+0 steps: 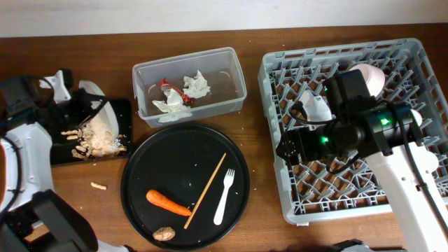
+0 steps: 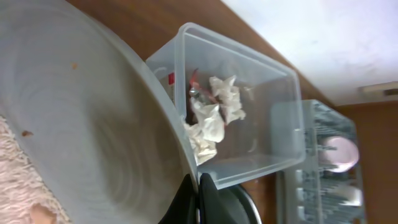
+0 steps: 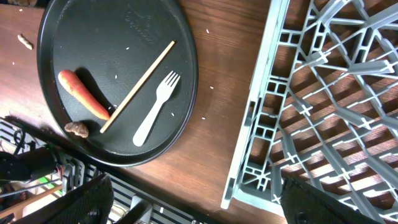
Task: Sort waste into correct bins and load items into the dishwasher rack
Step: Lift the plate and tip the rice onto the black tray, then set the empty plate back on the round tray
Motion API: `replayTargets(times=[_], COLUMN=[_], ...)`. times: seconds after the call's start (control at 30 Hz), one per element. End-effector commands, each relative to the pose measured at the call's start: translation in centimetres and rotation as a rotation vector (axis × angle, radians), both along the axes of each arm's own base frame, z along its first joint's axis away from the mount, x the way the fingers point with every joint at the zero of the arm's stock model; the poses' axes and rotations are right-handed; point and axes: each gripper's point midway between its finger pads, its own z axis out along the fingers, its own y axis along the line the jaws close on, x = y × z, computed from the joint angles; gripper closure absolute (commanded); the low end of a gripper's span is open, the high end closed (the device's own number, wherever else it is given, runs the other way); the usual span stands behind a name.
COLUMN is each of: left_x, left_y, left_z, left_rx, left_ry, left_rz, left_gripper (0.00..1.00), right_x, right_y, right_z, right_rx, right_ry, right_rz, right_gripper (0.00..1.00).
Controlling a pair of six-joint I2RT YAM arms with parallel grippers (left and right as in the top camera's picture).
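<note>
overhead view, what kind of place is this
Likely a staged dish-clearing station rather than a real kitchen: a grey dishwasher rack, a clear waste tub holding napkins, and a round black tray with a carrot on a wooden table.

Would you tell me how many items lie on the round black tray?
4: carrot lower left, brown lump below it, wooden stick diagonal at centre, white fork right of it.
</note>
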Motion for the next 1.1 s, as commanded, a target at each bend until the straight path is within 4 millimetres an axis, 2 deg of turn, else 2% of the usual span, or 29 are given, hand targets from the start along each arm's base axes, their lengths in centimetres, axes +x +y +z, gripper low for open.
replayTargets(times=[0.0, 0.17, 0.4, 0.5, 0.6, 0.63, 0.7, 0.77, 0.83, 0.9, 1.07], left_x=[0.0, -0.5, -1.1, -1.2, -1.2, -1.4, -1.7, -1.7, -1.5, -1.5, -1.7], left_y=[-0.8, -0.6, -0.9, -0.9, 0.2, 0.2, -0.6, -0.4, 0.4, 0.5, 0.6], left_z=[1.9, 3.9, 5.7, 5.6, 2.1, 1.8, 3.0, 2.8, 1.4, 1.2, 2.0], left_rx=[-0.184, -0.324, -0.374, -0.375, -0.278, -0.261, -0.264, -0.271, -0.254, -0.241, -0.194], left_ry=[-0.126, -0.232, -0.330, -0.320, -0.155, -0.150, -0.250, -0.224, -0.123, -0.115, -0.127], left_rz=[-0.111, -0.172, -0.235, -0.229, -0.123, -0.129, -0.205, -0.184, -0.112, -0.106, -0.098], left_gripper=[1.00, 1.00, 1.00, 1.00, 1.00, 1.00, 1.00, 1.00, 1.00, 1.00, 1.00], right_x=[-0.3, -0.3, -0.2, -0.2, -0.2, -0.2, -0.2, -0.2, -0.2, -0.2, -0.2], right_y=[0.4, 0.3, 0.0, 0.0, 0.0, 0.0, 0.0, 0.0, 0.0, 0.0, 0.0], right_z=[0.0, -0.1, -0.2, -0.2, -0.2, -0.2, -0.2, -0.2, -0.2, -0.2, -0.2], right_rx=[0.014, 0.008, -0.010, -0.011, -0.011, -0.011, -0.010, -0.010, -0.009, -0.009, -0.009], right_ry=[0.013, 0.011, 0.007, 0.007, 0.007, 0.007, 0.008, 0.009, 0.010, 0.010, 0.010], right_rz=[0.008, 0.007, 0.001, 0.001, 0.001, 0.001, 0.000, -0.003, -0.006, -0.006, -0.006], right_gripper=[0.10, 0.10, 0.11, 0.11, 0.11, 0.10, 0.10, 0.11, 0.11, 0.10, 0.10])
